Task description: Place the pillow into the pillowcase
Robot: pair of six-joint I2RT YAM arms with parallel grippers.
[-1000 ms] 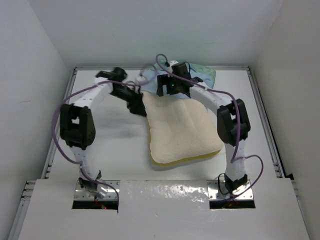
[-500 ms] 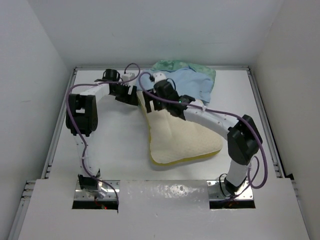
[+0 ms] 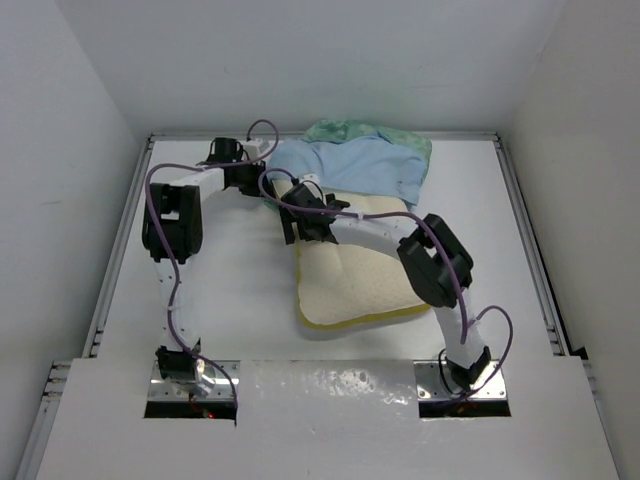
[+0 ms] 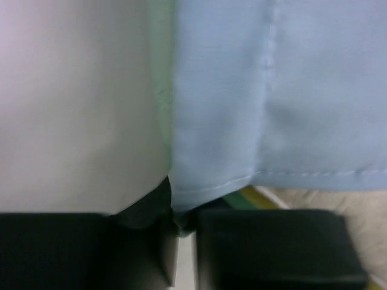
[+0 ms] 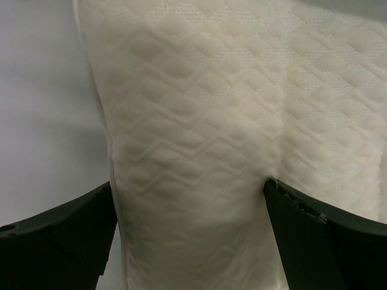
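- Pillow (image 3: 365,280) lies flat mid-desk, right of centre. Its far-left corner is under the right end effector (image 3: 297,215).
- In the right wrist view, the right end effector (image 5: 188,183) has its fingers (image 5: 54,238) spread wide apart. They straddle the pillow (image 5: 199,121), which fills the gap between them, and the right-hand finger dents the fabric.
- The pillowcase (image 3: 365,165) is bunched at the far side of the desk (image 3: 230,290), and its near edge laps the pillow's far edge.
- The left end effector (image 3: 262,185) sits at the pillowcase's left end, just beyond the right one.
- In the left wrist view, the left end effector (image 4: 181,220) is clamped on the stitched hem of the pillowcase (image 4: 272,90), its fingers (image 4: 272,248) almost together.
- The pillow is cream-white with a quilted zigzag relief and a yellow band along its near edge.
- The pillowcase is thin and smooth. It mostly shows its light blue side, with sea-green at the far end and along the gripped hem.
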